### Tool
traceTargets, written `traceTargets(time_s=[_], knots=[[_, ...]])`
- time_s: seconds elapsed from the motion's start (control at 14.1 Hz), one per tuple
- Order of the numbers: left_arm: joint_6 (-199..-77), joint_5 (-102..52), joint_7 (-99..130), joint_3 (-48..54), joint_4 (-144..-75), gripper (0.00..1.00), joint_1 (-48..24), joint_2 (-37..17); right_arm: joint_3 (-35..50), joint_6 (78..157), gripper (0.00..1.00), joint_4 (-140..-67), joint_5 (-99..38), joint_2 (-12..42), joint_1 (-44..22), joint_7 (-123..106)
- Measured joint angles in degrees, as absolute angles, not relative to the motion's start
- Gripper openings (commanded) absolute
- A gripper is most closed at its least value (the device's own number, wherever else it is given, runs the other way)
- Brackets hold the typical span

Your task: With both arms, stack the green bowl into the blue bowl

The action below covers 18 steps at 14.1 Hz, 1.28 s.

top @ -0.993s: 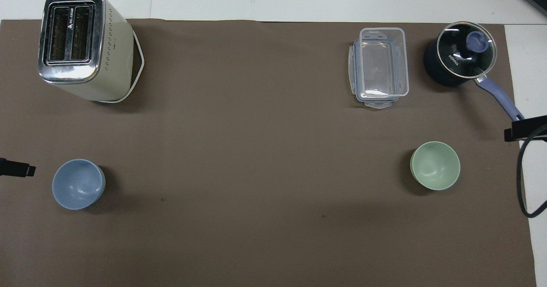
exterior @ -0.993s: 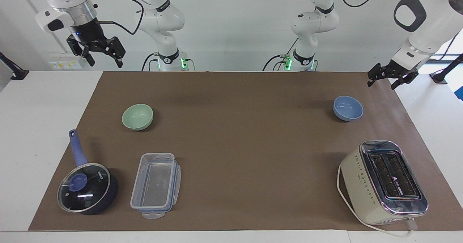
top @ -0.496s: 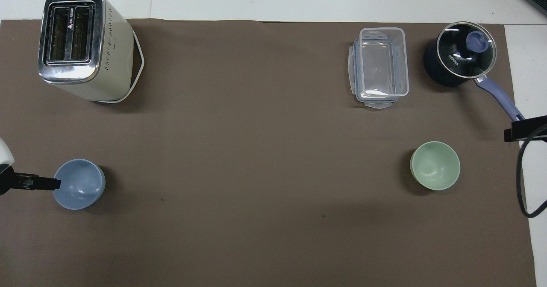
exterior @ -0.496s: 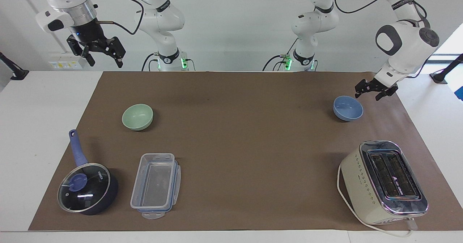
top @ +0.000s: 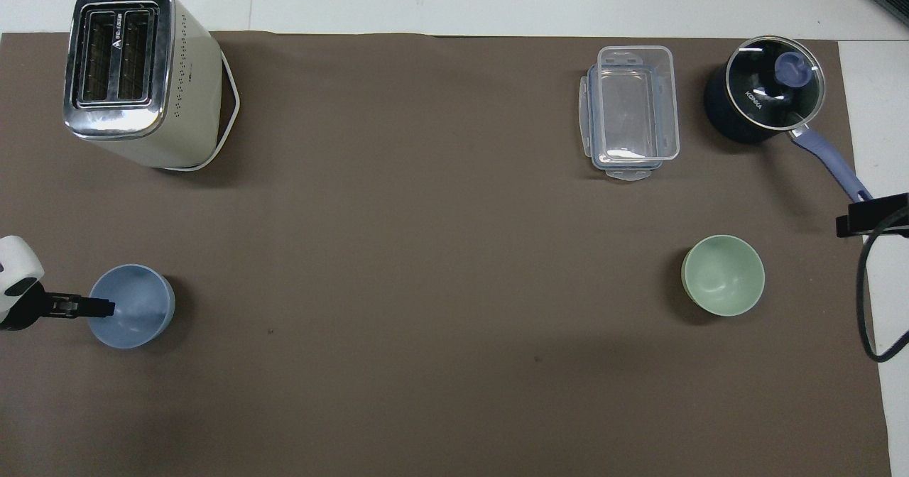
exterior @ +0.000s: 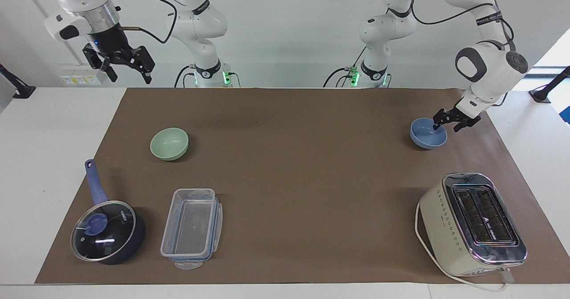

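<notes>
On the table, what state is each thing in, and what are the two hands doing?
Green bowl: upright, empty.
Blue bowl: upright, on the mat.
Left hand: straddling the blue bowl's rim.
Right hand: open, raised, waiting.
Saucepan: lid on.
Plastic box: lid on, empty.
Toaster: slots empty.

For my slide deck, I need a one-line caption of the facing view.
Left gripper at the blue bowl's rim; right gripper waits raised, open, green bowl untouched.
</notes>
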State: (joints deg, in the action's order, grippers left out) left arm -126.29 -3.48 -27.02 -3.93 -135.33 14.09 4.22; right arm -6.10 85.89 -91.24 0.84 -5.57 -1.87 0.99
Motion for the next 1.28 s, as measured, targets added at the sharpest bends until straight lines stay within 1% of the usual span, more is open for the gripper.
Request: traceTargets(time_s=[0.07,0.14,0.21,0.28,0.35,0.43,0.57,0.85,1.13,1.28], knots=[[-126.8,-3.5,-27.0,-3.9,-135.5,0.67,14.1,3.8,-6.1,85.9,1.0,-91.2,0.8,-5.6,-1.9,1.0],[-127.8,-3.5,-27.0,-3.9,-135.8,0.59,14.1,3.3,-6.1,85.9,1.0,-91.3,0.8,-5.6,-1.9,1.0],[-128.6,-3.6,-27.1,-3.9,-136.2,0.37,14.1,2.9,-6.2,85.9,1.0,-91.3,0.8,-5.6,-1.9,1.0],[-128.9,-3.6,-27.1,-3.9,-136.4,0.19,14.1,2.6,-6.3,85.9,1.0,-91.4,0.8,-5.6,-1.9,1.0],[-129.0,-3.6,-27.4,-3.9,-136.5,0.02,14.1,2.5,-6.5,85.9,1.0,-91.5,0.8,-5.6,-1.8,1.0],[-129.0,-3.6,-27.9,-3.9,-136.5,0.0,14.1,2.5,-6.5,85.9,1.0,-91.7,0.8,-5.6,-1.7,1.0],[-129.1,-3.6,-29.0,-3.9,-136.5,0.0,14.2,2.5,-6.6,86.7,1.0,-92.5,0.8,-5.6,-1.1,1.0],[-128.9,-4.1,-29.9,-3.8,-136.4,0.0,14.3,2.9,-6.6,92.9,1.0,-97.7,0.8,-5.5,-1.0,-1.7],[-128.9,-4.1,-30.0,-3.8,-136.4,0.0,14.3,2.9,-6.6,94.2,1.0,-99.8,0.8,-5.5,-1.0,-3.0],[-128.9,-4.1,-30.1,-3.8,-136.4,0.0,14.3,2.9,-6.6,97.3,1.0,-102.1,0.8,-5.4,-0.8,-4.2]])
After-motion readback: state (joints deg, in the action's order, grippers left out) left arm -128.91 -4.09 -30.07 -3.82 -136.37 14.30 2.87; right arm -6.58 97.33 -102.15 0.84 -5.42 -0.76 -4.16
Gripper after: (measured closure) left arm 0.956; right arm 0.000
